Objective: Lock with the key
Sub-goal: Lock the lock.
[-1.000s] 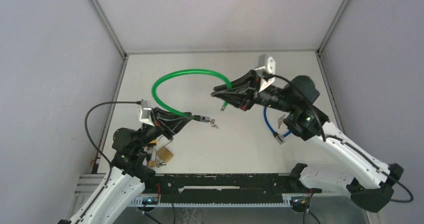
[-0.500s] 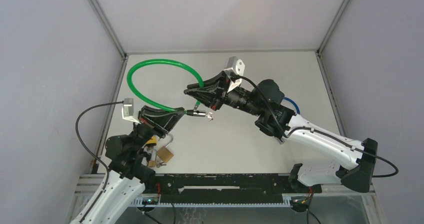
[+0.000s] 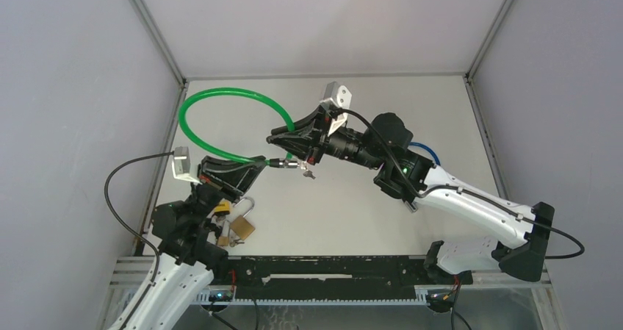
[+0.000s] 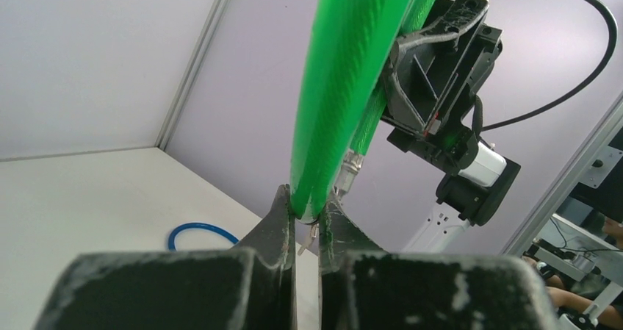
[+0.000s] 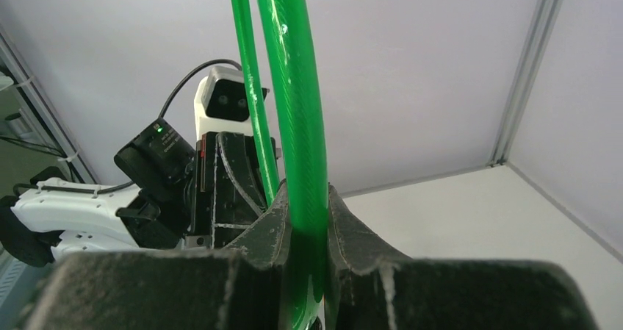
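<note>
A green cable lock point(image 3: 220, 98) arcs above the table's left half, held at both ends. My left gripper point(image 3: 258, 165) is shut on one end of the cable point(image 4: 345, 87). My right gripper point(image 3: 275, 137) is shut on the other end point(image 5: 301, 124). The two ends meet near the middle of the table, where a metal tip and small keys point(image 3: 307, 171) hang between the grippers. The metal tip point(image 4: 351, 170) also shows in the left wrist view, just past my left fingers. A brass padlock point(image 3: 241, 226) lies on the table near my left arm.
A blue cable loop point(image 3: 426, 152) lies on the table behind my right arm and shows in the left wrist view point(image 4: 200, 234). More small locks point(image 3: 222, 236) lie beside the brass padlock at the near left. Grey walls enclose the table on three sides.
My right arm has swung left across the table with its cable end. My left arm rose a little. The green loop has shifted left and the two ends have come together.
</note>
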{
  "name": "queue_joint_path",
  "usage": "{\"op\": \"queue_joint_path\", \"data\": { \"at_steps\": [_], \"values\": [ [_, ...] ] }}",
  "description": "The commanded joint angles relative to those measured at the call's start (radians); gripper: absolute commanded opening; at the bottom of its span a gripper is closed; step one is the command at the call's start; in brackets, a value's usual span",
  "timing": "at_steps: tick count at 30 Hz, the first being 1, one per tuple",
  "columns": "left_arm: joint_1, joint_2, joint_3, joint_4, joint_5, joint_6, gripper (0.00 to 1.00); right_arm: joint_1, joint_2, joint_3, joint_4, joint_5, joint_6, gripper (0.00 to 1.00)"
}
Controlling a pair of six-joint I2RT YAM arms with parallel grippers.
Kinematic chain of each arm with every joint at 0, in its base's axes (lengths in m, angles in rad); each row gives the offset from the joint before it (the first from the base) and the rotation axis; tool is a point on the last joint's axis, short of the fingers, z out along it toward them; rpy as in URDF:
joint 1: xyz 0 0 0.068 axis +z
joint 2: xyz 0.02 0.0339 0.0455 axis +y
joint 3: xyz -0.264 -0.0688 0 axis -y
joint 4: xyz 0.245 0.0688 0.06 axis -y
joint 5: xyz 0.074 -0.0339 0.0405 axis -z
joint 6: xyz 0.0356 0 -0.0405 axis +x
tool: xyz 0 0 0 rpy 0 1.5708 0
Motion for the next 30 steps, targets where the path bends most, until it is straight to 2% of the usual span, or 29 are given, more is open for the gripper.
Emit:
{"op": "queue_joint_path", "data": {
  "at_steps": [1,7,15,21,30],
  "values": [
    [0.007,-0.013,0.028,0.055,-0.003,0.004,0.0,0.023,0.017,0.037,0.003,-0.02,-0.002,0.0],
    [0.017,-0.02,0.013,0.059,0.005,0.001,0.0,0.018,0.022,0.041,0.011,0.002,-0.037,0.0],
    [0.023,-0.023,-0.007,0.053,0.007,0.023,0.0,0.007,0.043,0.134,-0.055,-0.024,-0.077,0.0],
    [0.028,-0.028,-0.002,0.052,0.007,0.019,0.0,0.009,0.041,0.112,-0.078,0.006,-0.085,0.0],
    [0.03,-0.033,-0.011,0.071,0.02,-0.019,0.0,0.009,0.082,0.103,-0.026,-0.011,-0.069,0.0]
  ]
}}
